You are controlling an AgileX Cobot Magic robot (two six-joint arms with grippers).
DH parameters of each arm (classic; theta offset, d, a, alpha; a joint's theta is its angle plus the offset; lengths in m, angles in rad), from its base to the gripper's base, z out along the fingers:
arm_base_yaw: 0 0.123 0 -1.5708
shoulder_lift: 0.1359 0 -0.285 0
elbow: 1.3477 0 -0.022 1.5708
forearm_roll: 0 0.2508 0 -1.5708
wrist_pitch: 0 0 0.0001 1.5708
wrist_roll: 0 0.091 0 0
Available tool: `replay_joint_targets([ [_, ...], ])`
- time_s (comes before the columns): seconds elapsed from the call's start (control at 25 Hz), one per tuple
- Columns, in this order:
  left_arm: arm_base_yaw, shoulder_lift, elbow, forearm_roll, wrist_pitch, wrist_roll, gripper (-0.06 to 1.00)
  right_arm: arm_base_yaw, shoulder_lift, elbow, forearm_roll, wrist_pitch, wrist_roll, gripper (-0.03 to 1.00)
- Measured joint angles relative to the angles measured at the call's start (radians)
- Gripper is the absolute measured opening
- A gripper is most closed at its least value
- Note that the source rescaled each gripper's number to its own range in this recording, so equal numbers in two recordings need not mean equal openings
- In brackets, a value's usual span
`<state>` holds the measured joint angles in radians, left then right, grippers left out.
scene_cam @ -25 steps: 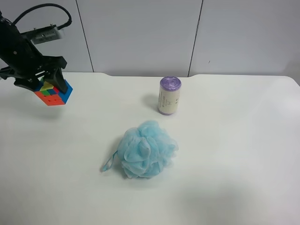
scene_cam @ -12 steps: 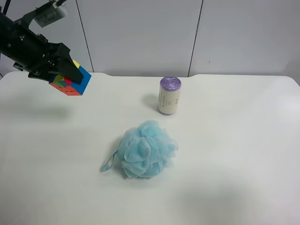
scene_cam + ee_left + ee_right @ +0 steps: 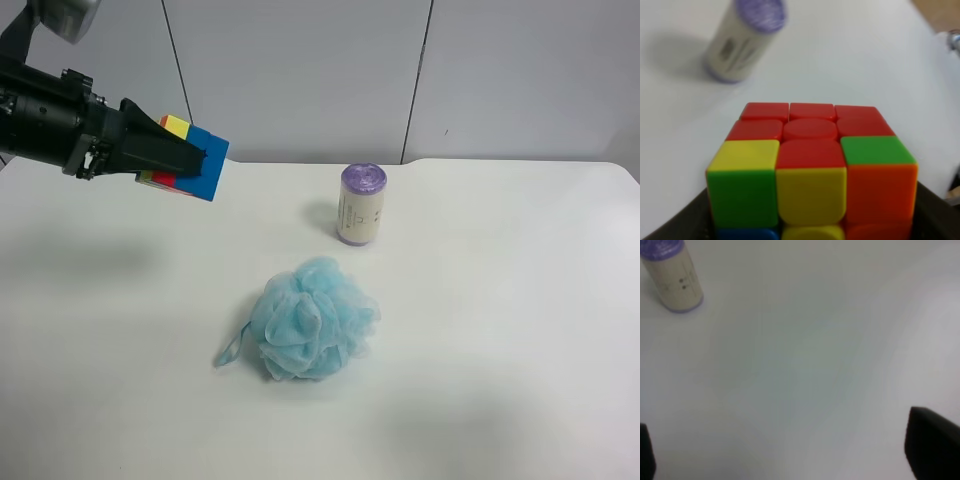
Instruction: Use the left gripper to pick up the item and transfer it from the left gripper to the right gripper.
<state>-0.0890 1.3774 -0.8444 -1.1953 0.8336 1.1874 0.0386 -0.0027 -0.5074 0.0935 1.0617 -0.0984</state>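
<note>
— Left claw (image 3: 192, 158): shut on the cube (image 3: 212, 180), held in the air above the far left of the table (image 3: 500, 300), fingers slanting down and to the right. Step in hand, by my reading: carry to the handover.
— Right claw (image 3: 785, 440)?
— Spread wide, nothing in it, over bare table. The roll (image 3: 672, 275) is in its view; no cube.
— How to do it well?
— Bring the cube out mid-table and high, clear of roll and pouf (image 3: 312, 318). The left claw covers two opposite faces, so offer the free faces to the right claw. Let go only once the right has closed.
— Views?
— High view gives the cube's height and place; the right arm is absent from it. Left wrist view gives the colours: one red face, another with yellow, green and orange, dark fingers at both sides. Grip depth: cannot tell.
</note>
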Motion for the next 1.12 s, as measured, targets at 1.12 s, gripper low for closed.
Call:
replay_joint_targets([
  [1.12, -0.128, -0.017, 0.233, -0.467, 0.307, 0.865, 0.00, 0.000, 0.000, 0.000, 0.000, 0.000, 0.000, 1.00],
])
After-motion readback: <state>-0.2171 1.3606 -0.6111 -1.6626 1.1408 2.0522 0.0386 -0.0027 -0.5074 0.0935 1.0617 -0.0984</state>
